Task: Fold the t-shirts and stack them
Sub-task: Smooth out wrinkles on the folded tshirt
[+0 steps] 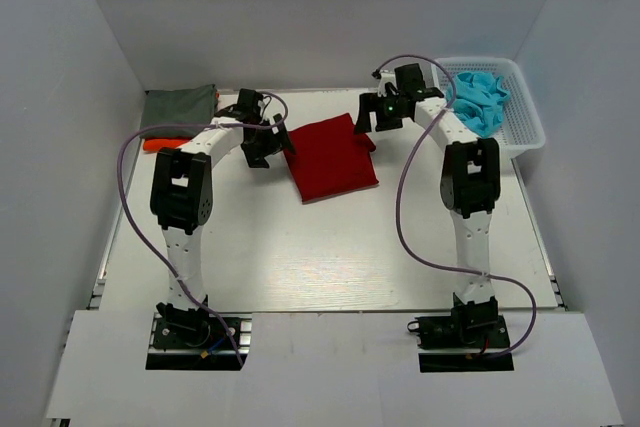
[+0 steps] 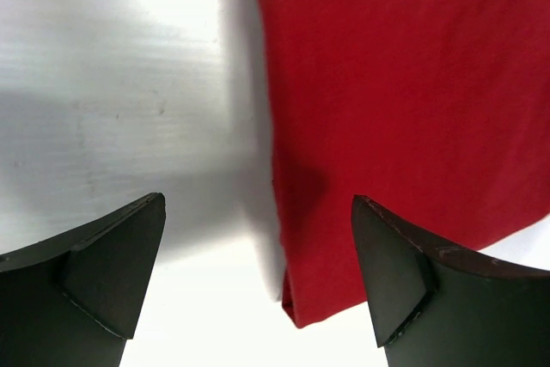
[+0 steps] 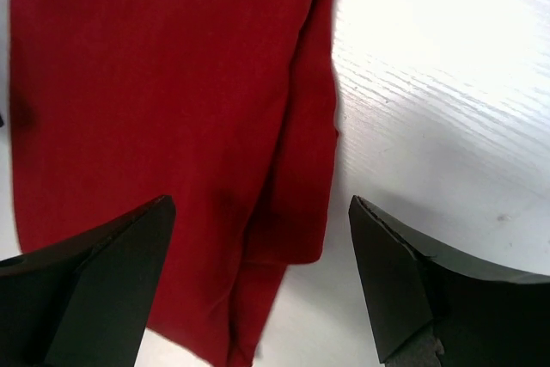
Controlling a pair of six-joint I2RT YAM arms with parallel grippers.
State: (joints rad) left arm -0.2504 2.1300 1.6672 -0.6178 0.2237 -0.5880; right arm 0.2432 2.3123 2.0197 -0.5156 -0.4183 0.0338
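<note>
A dark red t-shirt (image 1: 330,158) lies folded into a rectangle at the middle back of the table. My left gripper (image 1: 266,144) hangs open over its left edge; the left wrist view shows the red t-shirt (image 2: 404,100) and its folded corner between the spread fingers (image 2: 103,272), nothing gripped. My right gripper (image 1: 368,119) stands open above the far right corner; the red cloth (image 3: 163,126) lies flat below its fingers (image 3: 395,281). A grey-green t-shirt (image 1: 180,104) sits folded at the back left on an orange one (image 1: 165,144). Turquoise t-shirts (image 1: 482,97) lie in part of the basket.
The white lattice basket (image 1: 525,117) stands at the back right corner, beside the right arm's forearm. Grey walls close in the table on three sides. Purple cables loop off both arms over the bare table (image 1: 320,257) in front.
</note>
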